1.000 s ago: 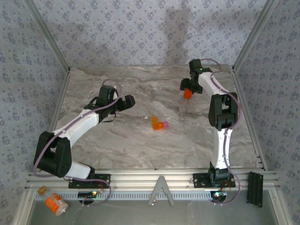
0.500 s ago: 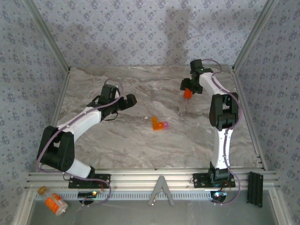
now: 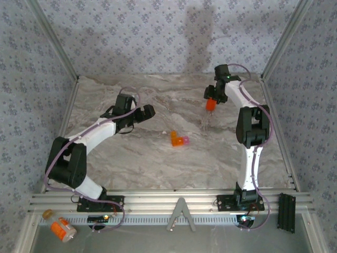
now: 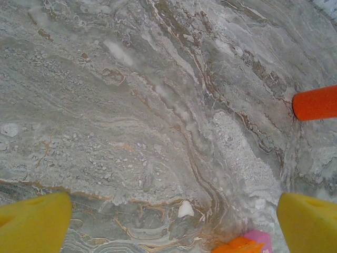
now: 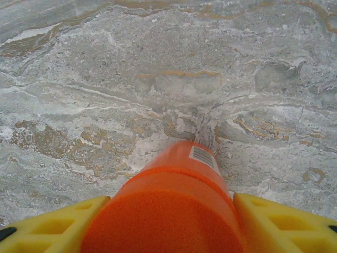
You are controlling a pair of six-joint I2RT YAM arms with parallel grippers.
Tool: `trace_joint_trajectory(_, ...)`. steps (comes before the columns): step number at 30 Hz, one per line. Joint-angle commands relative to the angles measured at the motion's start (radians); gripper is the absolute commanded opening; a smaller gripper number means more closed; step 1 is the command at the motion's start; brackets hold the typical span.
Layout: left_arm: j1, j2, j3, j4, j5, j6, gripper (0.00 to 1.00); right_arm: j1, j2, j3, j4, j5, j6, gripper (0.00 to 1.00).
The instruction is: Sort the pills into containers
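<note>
Gripping the pill bottle (image 5: 176, 168) from both sides, the right gripper (image 5: 169, 211) has its yellow fingers (image 5: 274, 221) pressed against the orange cap end, and a small barcode sticker shows on the bottle's wall. Seen from above, that gripper (image 3: 211, 99) holds the bottle (image 3: 210, 105) toward the far right of the marble table (image 3: 158, 168); what is inside it I cannot tell. Across from it the left gripper (image 3: 147, 112) hangs over the table with its fingers (image 4: 34, 221) spread wide and nothing between them. Just beyond them lies a single white pill (image 4: 185, 209) on the bare marble, and beside that the tiny orange box (image 4: 239, 245) with its pink end. From overhead the box (image 3: 179, 140) lies near the table's middle, between the two arms and apart from both; its contents are too small to make out. Off the table, at the near left corner, lies an orange-labelled clear bottle (image 3: 62, 229).
</note>
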Motion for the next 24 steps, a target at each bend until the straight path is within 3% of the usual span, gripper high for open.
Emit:
trace_joint_trajectory(1, 0.001, 0.012, 0.041, 0.021, 0.023, -0.01, 1.0, -0.007, -0.018, 0.019, -0.01, -0.023, 0.007, 0.6)
trace_joint_trajectory(20, 0.0, 0.025, 0.055, 0.03, 0.029, -0.018, 1.0, -0.007, 0.009, 0.003, -0.003, -0.019, 0.01, 0.65)
trace_joint_trajectory(24, 0.0, 0.025, 0.058, 0.03, 0.03, -0.019, 1.0, -0.005, 0.013, 0.003, 0.001, -0.018, 0.013, 0.7)
